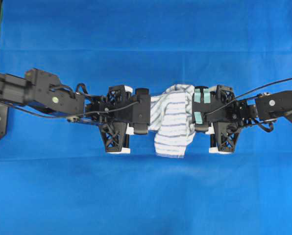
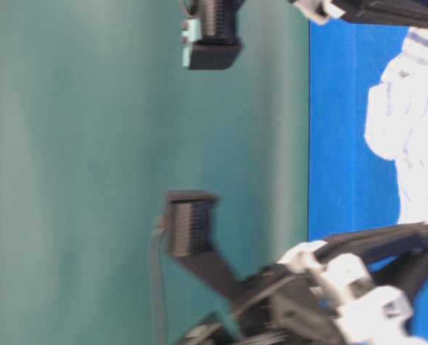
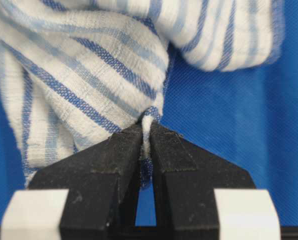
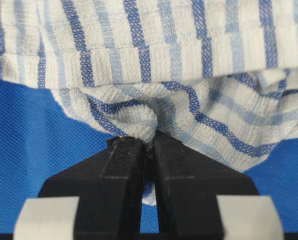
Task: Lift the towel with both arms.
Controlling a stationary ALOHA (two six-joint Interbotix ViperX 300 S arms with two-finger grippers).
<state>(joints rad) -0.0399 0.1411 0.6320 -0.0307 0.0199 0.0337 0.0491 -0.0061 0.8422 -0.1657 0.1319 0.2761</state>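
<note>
In the left wrist view the left gripper (image 3: pixel 145 131) has its black wedge fingers (image 3: pixel 116 165) pressed together on a pinched fold of the towel (image 3: pixel 84 70), a thin edge of striped cloth running down between them. The right wrist view shows the same on the other side: the right gripper (image 4: pixel 150 142) is clamped on a bunched fold of the towel (image 4: pixel 154 45), whose hem lies straight across the top of that picture and whose lower layer shows blue stripes. Neither pinch can be seen from overhead, where the gripper bodies cover the fingertips; there the towel (image 1: pixel 171 120) spans the gap between the left gripper (image 1: pixel 148 115) and the right gripper (image 1: pixel 195 111), sagging toward the lower edge of the picture in a loose flap. Whether it is clear of the surface cannot be told from that view. The table-level view is turned on its side and blurred; it shows only part of the towel (image 2: pixel 411 122) against the blue cloth (image 2: pixel 343 144), with black and white gripper parts at the edges.

The blue cloth (image 1: pixel 146 196) covers the whole table under both arms. The left arm (image 1: pixel 43 90) and right arm (image 1: pixel 278 105) reach in level from opposite sides, meeting nearly in one line, with cables looping along each
</note>
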